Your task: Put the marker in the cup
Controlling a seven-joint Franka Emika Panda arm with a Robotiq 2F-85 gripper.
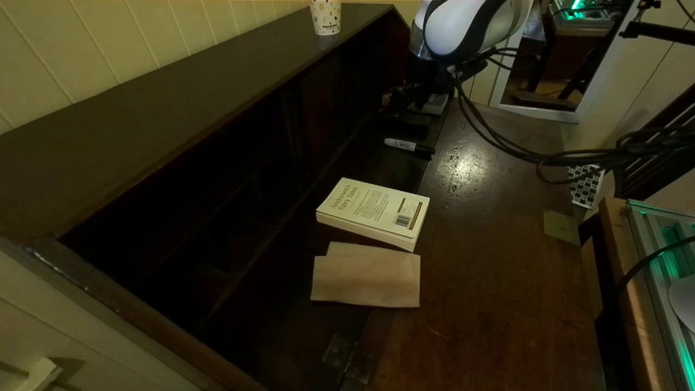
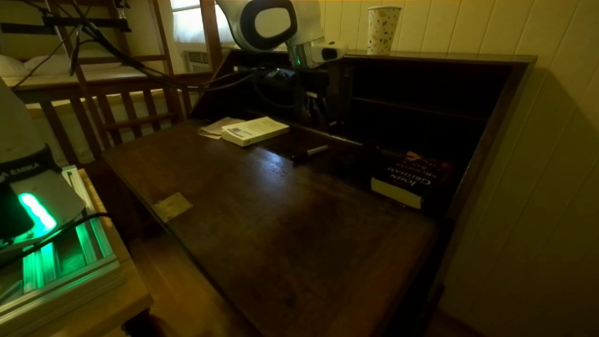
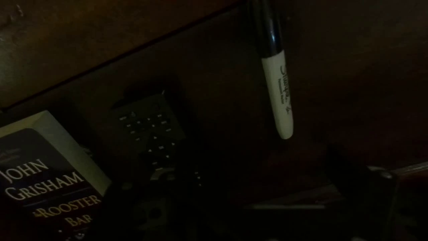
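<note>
The marker, with a white barrel and black cap, lies on the dark inner strip of the desk in both exterior views (image 1: pixel 400 144) (image 2: pixel 317 150). In the wrist view the marker (image 3: pixel 278 90) points its white end toward my jaws. The cup, pale with coloured specks, stands upright on top of the desk's shelf unit in both exterior views (image 1: pixel 327 19) (image 2: pixel 383 30); it is out of the wrist view. My gripper (image 3: pixel 260 154) is open with nothing seen between its dark fingers. It hangs near the compartments, apart from the marker, in both exterior views (image 1: pixel 400 106) (image 2: pixel 320 117).
A black remote (image 3: pixel 148 122) lies between the marker and a thick John Grisham book (image 2: pixel 405 180). A white book (image 1: pixel 374 212) and folded brown paper (image 1: pixel 369 279) lie on the marker's other side. The shelf unit (image 1: pixel 179 98) rises behind with dark open compartments.
</note>
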